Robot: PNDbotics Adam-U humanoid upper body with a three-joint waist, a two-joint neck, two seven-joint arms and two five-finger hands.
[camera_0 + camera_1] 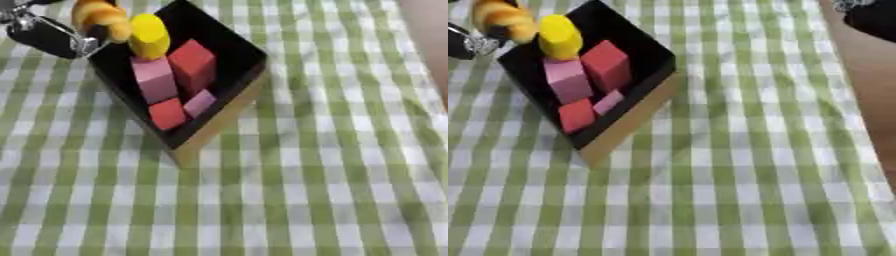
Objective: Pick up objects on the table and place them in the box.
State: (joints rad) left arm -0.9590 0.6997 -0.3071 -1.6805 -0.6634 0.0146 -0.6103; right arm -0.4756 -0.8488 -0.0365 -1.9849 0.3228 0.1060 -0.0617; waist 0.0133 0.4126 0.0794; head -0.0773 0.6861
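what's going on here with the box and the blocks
The left hand is at the box's far left corner with an orange object, apparently bringing it in. The box already holds a yellow cylinder, two red blocks and two pink blocks. No loose objects show on the checked cloth.

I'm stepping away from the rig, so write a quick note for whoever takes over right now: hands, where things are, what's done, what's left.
Left hand: at the box's far left corner; its fingers can't be made out. An orange object sits right by it, over the box edge.
Right hand: partly in view, off to the right of the box.
Box: holds a yellow cylinder, two red blocks and two pink blocks.
Done: those five are in.
Left: likely just the orange object; no other loose items show on the checked cloth.
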